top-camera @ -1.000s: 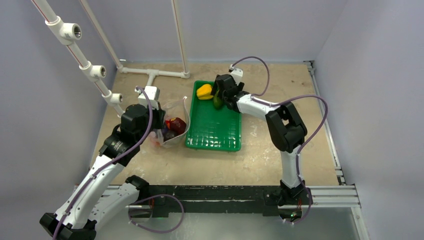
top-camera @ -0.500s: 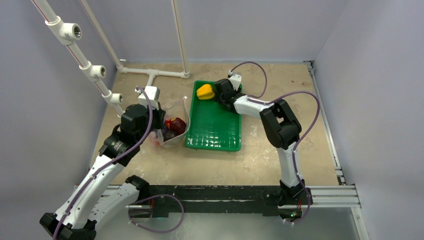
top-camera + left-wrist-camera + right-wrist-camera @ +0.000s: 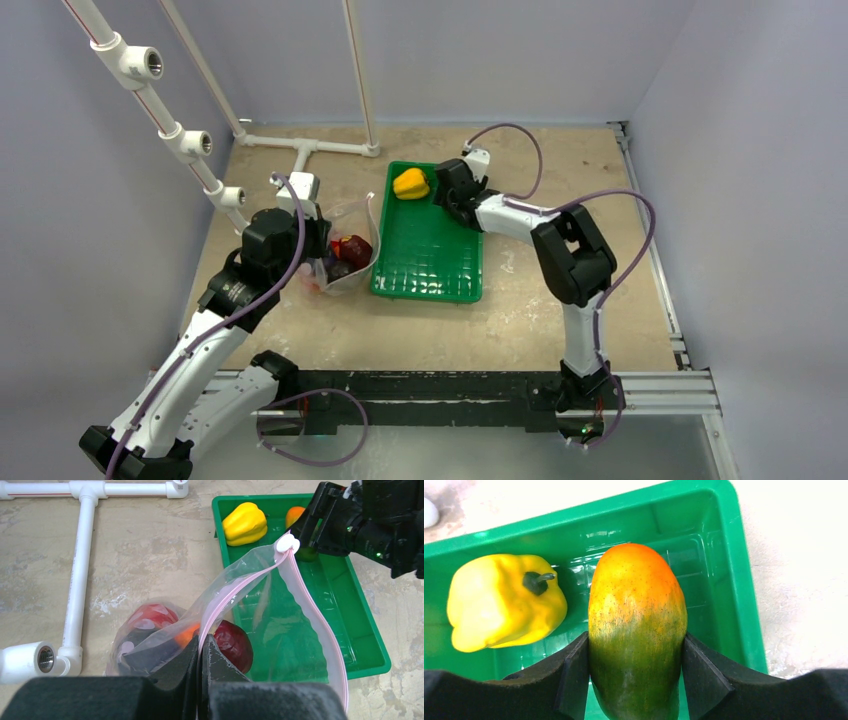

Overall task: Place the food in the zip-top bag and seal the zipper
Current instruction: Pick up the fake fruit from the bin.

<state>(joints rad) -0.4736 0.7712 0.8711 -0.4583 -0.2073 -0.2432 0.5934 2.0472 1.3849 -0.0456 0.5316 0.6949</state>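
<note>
Clamped firmly on the green-orange mango (image 3: 636, 610) with the right gripper (image 3: 635, 662), one pad on each flank, bottom centre of the right wrist view. Just left of it, the yellow pepper (image 3: 504, 600), close beside and possibly touching, both at the far end of the green tray (image 3: 734, 555)

Over to the left gripper (image 3: 201, 655), bottom centre of the left wrist view: pinched tight on the zipper (image 3: 235, 598), holding the zip-top bag (image 3: 240, 570) with its mouth looped open toward the tray. Already inside, lower left of that frame: a red tomato (image 3: 150, 620), a dark red piece (image 3: 232, 642), something orange between them

Mid-loading, by the look of it, with the mango in hand. Next, most likely: lifting clear of the tray wall, carrying toward the bag, dropping through the pink loop without folding the floppy film shut. Then the yellow pepper, then sealing

From overhead, only a black wrist over the mango at upper centre, no reading the grip there; settled by the right wrist view alone. Open mouth and white slider (image 3: 287, 542) plainest from the left wrist; overhead, the open mouth still shows
</note>
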